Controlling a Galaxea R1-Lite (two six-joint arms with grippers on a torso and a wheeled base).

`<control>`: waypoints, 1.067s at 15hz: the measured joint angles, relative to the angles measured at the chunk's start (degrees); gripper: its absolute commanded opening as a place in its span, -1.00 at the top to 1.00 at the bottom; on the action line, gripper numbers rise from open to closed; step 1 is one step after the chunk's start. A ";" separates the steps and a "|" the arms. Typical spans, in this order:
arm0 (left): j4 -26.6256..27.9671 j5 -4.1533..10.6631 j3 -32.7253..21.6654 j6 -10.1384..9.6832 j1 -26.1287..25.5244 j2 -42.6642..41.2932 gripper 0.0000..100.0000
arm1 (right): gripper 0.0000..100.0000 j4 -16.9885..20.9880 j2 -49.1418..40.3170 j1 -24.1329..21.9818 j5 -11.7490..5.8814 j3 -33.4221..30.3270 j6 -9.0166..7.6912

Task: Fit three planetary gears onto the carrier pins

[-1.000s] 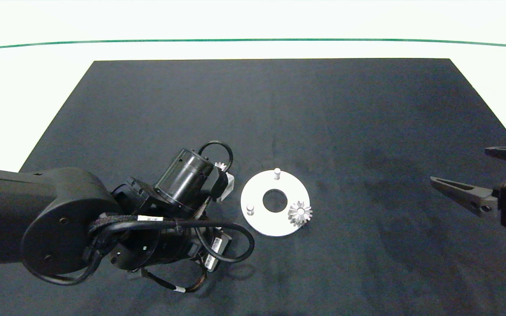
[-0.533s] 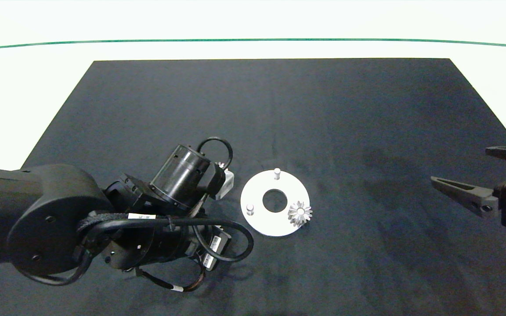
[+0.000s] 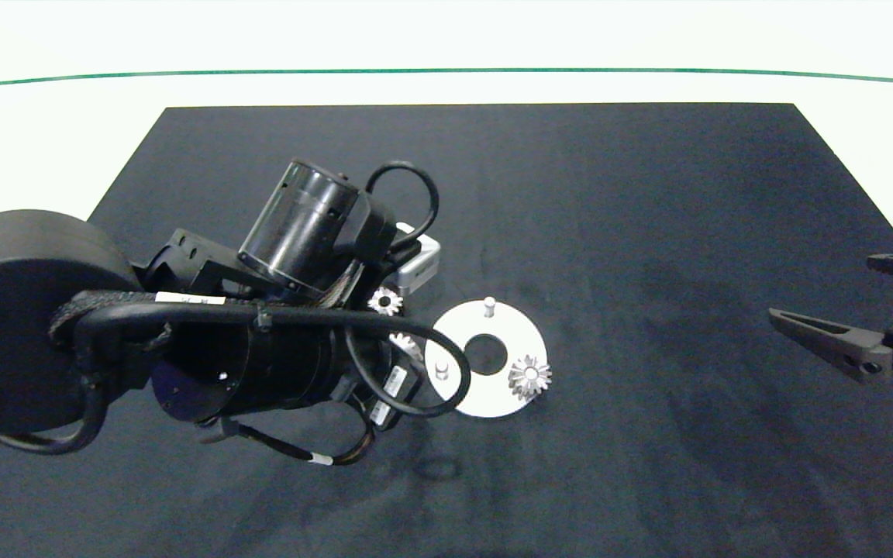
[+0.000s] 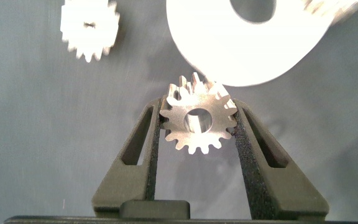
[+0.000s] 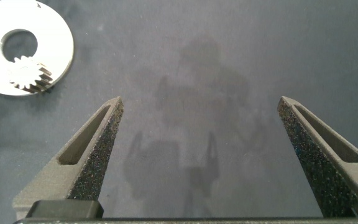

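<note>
The white disc [image 3: 485, 387] lies on the dark mat [image 3: 570, 217] that covers the worktop, and serves as the landmark here. One planetary gear [image 3: 529, 377] already sits on the disc at its edge facing the right arm; the right wrist view shows it there too [image 5: 31, 74]. Two carrier pins stand bare: one [image 3: 489, 307] at the disc's far edge, the other [image 3: 440, 369] at the edge facing the left arm. The left gripper [image 4: 197, 121] is closed on a second gear [image 4: 197, 120], its two fingers pressing the teeth from either side, and holds it just beside the disc's rim [image 4: 247, 68]; in the head view this gear [image 3: 406, 343] shows partly under the arm's cable, next to the bare pin on that side. The third gear [image 3: 385, 301] lies loose on the mat, near the disc, beside the left arm. The right gripper [image 5: 201, 134] hangs well away from the disc, spread wide and holding nothing.
</note>
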 measured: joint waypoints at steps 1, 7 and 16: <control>0.20 -0.02 -1.74 0.60 -0.85 1.27 0.56 | -1.00 0.00 -0.30 0.02 -0.01 0.00 0.00; 0.20 0.00 -8.11 1.23 -1.88 9.06 0.56 | -1.00 0.02 -1.30 0.05 0.00 0.00 -0.82; 1.90 -0.05 -7.64 1.21 -0.87 9.69 0.56 | -1.00 0.09 -1.38 0.05 0.02 0.00 -0.79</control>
